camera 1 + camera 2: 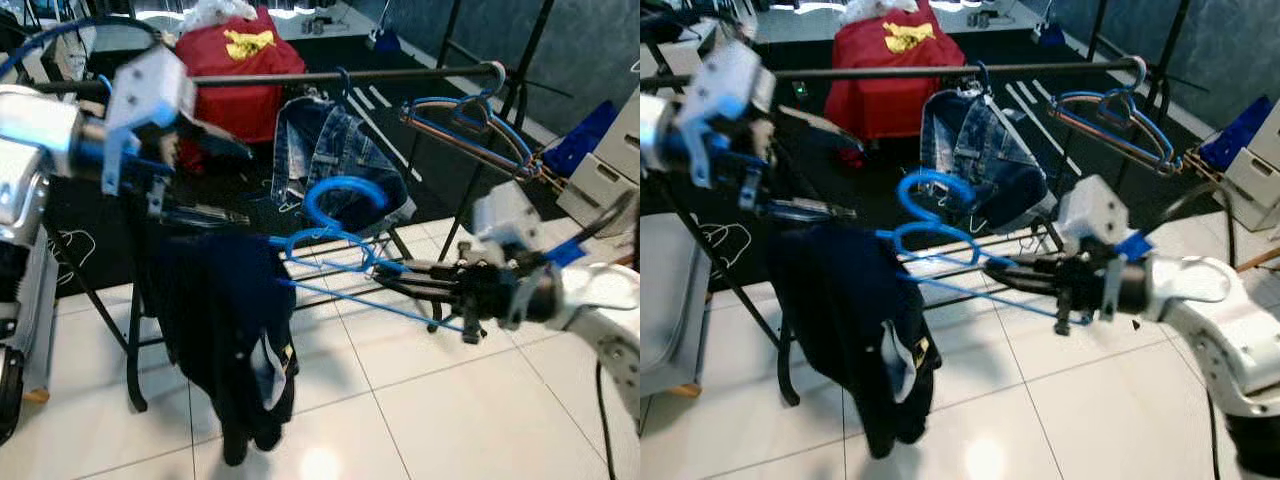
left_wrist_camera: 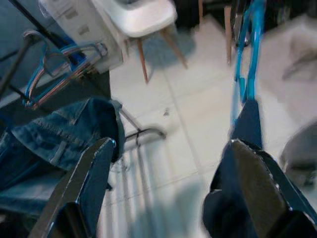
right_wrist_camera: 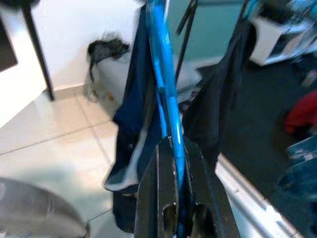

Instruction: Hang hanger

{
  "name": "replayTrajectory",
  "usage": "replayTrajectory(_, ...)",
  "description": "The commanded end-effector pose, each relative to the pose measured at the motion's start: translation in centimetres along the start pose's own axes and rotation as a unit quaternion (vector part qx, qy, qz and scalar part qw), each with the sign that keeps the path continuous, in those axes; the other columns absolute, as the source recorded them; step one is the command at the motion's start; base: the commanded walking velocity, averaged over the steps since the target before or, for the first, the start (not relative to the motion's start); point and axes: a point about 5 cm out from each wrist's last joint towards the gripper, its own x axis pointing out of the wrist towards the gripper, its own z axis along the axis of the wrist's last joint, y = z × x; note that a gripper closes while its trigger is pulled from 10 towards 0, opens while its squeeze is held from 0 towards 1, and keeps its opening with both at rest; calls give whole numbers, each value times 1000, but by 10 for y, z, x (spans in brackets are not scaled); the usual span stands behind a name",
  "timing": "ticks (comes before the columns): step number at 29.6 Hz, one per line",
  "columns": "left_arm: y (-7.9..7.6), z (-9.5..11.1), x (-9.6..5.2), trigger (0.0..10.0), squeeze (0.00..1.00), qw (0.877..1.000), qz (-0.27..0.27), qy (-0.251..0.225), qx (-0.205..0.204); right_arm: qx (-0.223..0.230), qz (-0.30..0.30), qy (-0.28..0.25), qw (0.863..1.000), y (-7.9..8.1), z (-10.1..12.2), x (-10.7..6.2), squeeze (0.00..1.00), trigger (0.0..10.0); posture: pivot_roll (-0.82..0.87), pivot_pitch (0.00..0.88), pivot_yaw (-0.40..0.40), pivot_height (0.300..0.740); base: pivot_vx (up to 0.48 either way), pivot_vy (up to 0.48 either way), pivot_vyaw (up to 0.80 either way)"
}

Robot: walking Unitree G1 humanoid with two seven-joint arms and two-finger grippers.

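The right gripper (image 1: 1015, 272) clamps its jaws on the blue hanger (image 1: 940, 240), whose dark garment (image 1: 855, 320) dangles below the rail (image 1: 940, 70). The hook is not yet over the rail, so hanging remains. The left gripper (image 1: 185, 210) holds its jaws wide near the garment.

Right gripper (image 3: 179, 148) fingers clamped on blue hanger (image 3: 161, 64); dark garment (image 3: 136, 124) hangs from it over white tile floor (image 3: 59, 134).

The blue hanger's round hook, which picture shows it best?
The right eye view: the blue hanger's hook curls fully visible below the rail. The left eye view shows the same. The wrist views show just straight blue bars, the right gripper pinching one.
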Motion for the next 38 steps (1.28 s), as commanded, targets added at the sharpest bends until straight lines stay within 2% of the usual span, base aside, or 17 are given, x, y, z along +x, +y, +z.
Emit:
replayTrajectory(1,-9,-15,-9,10000,1000,999,-7,7,-34,-19,-2,-36,999,1,17,-10,0,0,-18,93,4,740,0,0,0)
replayTrajectory(4,-16,-29,-19,10000,1000,997,18,-15,-68,-29,-18,-46,998,-2,27,-23,0,0,-25,94,0,740,0,0,0)
replayTrajectory(6,-17,-31,-22,10000,1000,996,28,-24,-76,-31,-23,-48,998,-3,29,-27,0,0,-25,94,0,740,0,0,0)
replayTrajectory(9,-16,-33,-38,10000,1000,991,63,-67,-100,-36,-37,-53,997,-4,34,-35,0,0,-32,94,-1,740,0,0,0)
replayTrajectory(13,-15,-31,-47,10000,1000,984,82,-111,-116,-33,-41,-57,997,-3,34,-38,0,0,-32,97,-2,740,0,0,0)
replayTrajectory(15,-15,-31,-47,10000,1000,984,82,-111,-116,-33,-41,-57,997,-3,34,-38,0,0,-32,97,-2,740,0,0,0)
replayTrajectory(16,-13,-30,-49,10000,710,981,92,-123,-118,-31,-40,-57,997,-2,33,-37,0,0,-30,99,-4,740,0,0,0)
replayTrajectory(17,-11,-29,-51,10000,0,978,104,-133,-118,-27,-38,-56,997,-1,32,-36,0,0,-29,101,-4,740,0,0,0)
replayTrajectory(21,-8,-26,-57,10000,0,974,119,-152,-121,-25,-38,-57,997,-1,32,-36,0,0,-28,103,-4,740,0,0,0)
replayTrajectory(23,-6,-25,-65,10000,0,968,135,-171,-124,-23,-38,-57,997,0,32,-37,0,0,-28,103,-4,740,0,0,0)
replayTrajectory(24,-5,-25,-74,10000,0,961,148,-192,-131,-22,-39,-58,997,0,32,-38,0,0,-29,106,-1,740,0,0,0)
replayTrajectory(25,-5,-25,-74,10000,0,961,148,-192,-131,-22,-39,-58,997,0,32,-38,0,0,-29,106,-1,740,0,0,0)
replayTrajectory(26,-4,-28,-81,10000,0,956,163,-201,-139,-20,-40,-59,997,1,33,-39,0,0,-29,107,-2,740,0,0,0)
replayTrajectory(29,-4,-39,-88,10000,0,948,196,-197,-157,-17,-41,-58,997,2,33,-41,0,0,-27,111,0,740,0,0,0)
replayTrajectory(36,-6,-46,-92,10000,0,938,212,-212,-174,-16,-42,-57,997,2,32,-42,0,0,-28,111,0,740,0,0,0)
replayTrajectory(37,-15,-49,-90,10000,0,940,177,-224,-186,-16,-43,-58,997,3,33,-43,0,0,-28,112,1,740,0,0,0)
replayTrajectory(38,-15,-49,-90,10000,0,940,177,-224,-186,-16,-43,-58,997,3,33,-43,0,0,-28,112,1,740,0,0,0)
